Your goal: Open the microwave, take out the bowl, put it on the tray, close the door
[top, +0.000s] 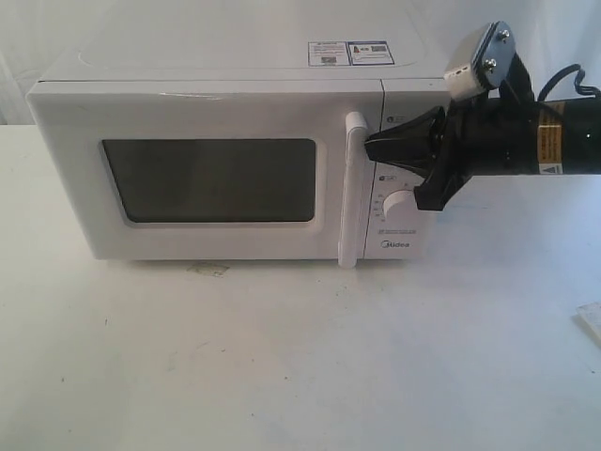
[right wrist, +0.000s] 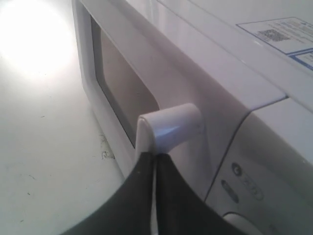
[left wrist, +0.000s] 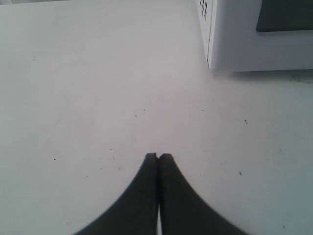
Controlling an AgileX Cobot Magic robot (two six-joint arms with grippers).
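Observation:
The white microwave (top: 235, 103) stands at the back of the table, and its door (top: 207, 246) with the dark window is closed. My right gripper (top: 368, 148) is shut, its black tips touching the upper part of the white bar handle (top: 354, 188) from the dial side. In the right wrist view the shut gripper (right wrist: 155, 155) meets the handle (right wrist: 171, 125) just below its top end. My left gripper (left wrist: 159, 155) is shut and holds nothing, well above the bare table, out in front and to the left of the microwave. The bowl is hidden.
A round white dial (top: 398, 203) sits just under the right gripper. Stickers (top: 349, 53) lie on the oven's top. The corner of a pale flat object (top: 592, 324) shows at the right edge of the white table (top: 300, 366).

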